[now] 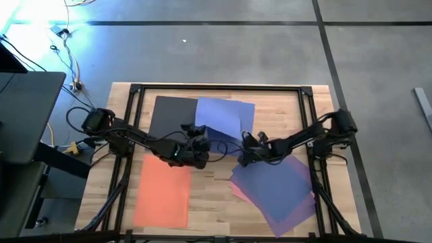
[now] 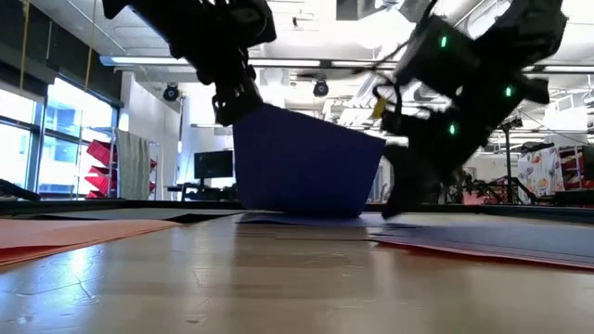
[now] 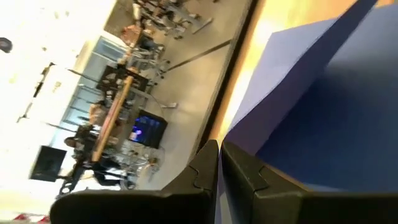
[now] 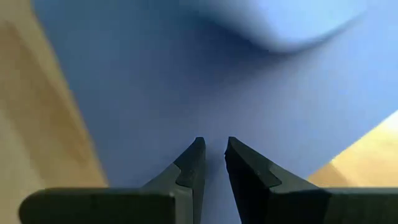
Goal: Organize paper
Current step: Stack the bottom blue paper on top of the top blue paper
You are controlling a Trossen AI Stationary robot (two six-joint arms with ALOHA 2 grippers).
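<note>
The blue sheet (image 1: pixel 226 116) lies at the table's far middle, partly over the dark grey sheet (image 1: pixel 170 111). Its near part is raised and stands bowed in the low view (image 2: pixel 306 167). My left gripper (image 2: pixel 234 109) is shut on its upper left corner. My right gripper (image 1: pixel 243 156) points down at the right of the raised part, fingers a narrow gap apart (image 4: pixel 211 149) over blue paper. The orange sheet (image 1: pixel 162 192) lies flat near left. The purple sheet (image 1: pixel 278 185) lies near right on the pink one (image 1: pixel 236 192). My left gripper pinches the blue sheet's raised corner (image 2: pixel 245 115) between its two shut fingers, which come nearly level from the table's left. The sheet hangs from there, bowed, with its lower edge (image 2: pixel 297 216) on the table. My right gripper's tips (image 2: pixel 397 208) reach down to the paper; whether they touch it, I cannot tell.
A black frame (image 1: pixel 216 88) runs around the tabletop. Bare wood (image 1: pixel 212 196) shows between the orange and purple sheets. Cables (image 1: pixel 71 74) lie on the floor beyond the far left corner.
</note>
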